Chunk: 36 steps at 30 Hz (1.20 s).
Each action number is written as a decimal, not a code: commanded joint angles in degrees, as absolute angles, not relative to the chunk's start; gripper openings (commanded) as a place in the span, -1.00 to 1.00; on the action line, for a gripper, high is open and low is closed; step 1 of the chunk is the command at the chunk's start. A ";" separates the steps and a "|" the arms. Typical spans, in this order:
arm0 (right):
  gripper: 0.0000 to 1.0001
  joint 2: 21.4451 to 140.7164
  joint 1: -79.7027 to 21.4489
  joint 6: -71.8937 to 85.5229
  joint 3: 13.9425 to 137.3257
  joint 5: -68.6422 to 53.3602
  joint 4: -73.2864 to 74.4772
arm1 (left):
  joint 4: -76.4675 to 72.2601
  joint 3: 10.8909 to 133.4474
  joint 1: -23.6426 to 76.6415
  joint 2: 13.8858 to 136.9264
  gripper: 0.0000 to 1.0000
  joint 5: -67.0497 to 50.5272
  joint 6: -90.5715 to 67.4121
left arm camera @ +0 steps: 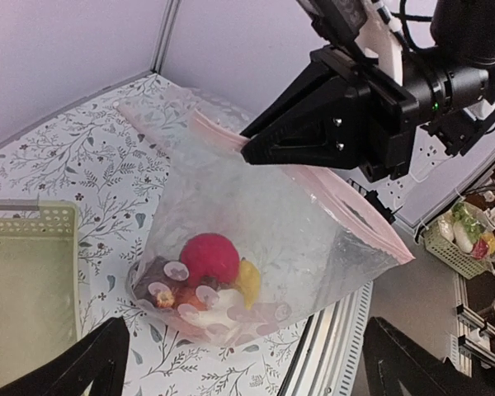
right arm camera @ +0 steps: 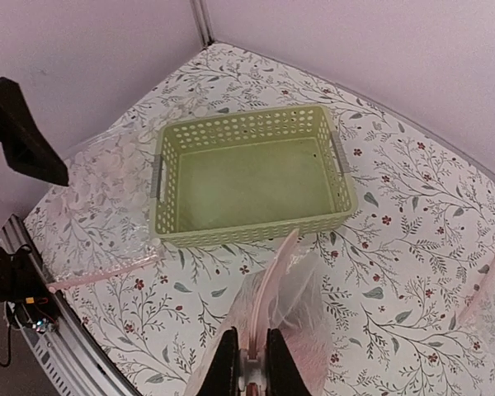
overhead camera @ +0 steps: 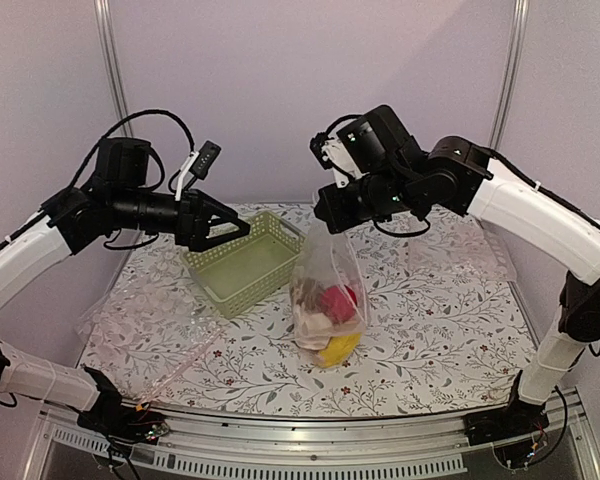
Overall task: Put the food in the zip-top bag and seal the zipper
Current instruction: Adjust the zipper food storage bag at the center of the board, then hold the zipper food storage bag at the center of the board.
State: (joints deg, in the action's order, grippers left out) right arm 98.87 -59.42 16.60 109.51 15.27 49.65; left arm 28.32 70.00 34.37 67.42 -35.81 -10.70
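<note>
Above the floral table (overhead camera: 430,330), the right gripper (right arm camera: 252,363) pinches the zip-top bag (overhead camera: 325,290) by its zipper (left arm camera: 351,213); left gripper (overhead camera: 242,230) gapes empty.

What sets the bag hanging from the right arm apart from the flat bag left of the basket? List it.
The hanging bag stands upright, pinched at its top by the right tool; the flat bag lies on the table, untouched. The hanging bag bulges with toy food; the flat bag looks empty. Both are clear plastic with a pale pink strip at the mouth.
</note>
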 commanded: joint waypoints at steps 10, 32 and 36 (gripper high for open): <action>-1.00 85.91 -58.19 2.26 98.87 -15.96 41.33 | 24.49 75.29 40.87 71.38 0.99 -43.95 -5.75; -1.00 84.38 -58.23 6.25 85.62 -26.19 30.61 | 24.73 72.89 48.96 80.92 -0.19 -45.33 -1.04; -1.00 84.08 -58.20 6.17 85.43 -25.58 30.60 | 24.65 72.39 48.96 80.71 -0.73 -45.85 -0.57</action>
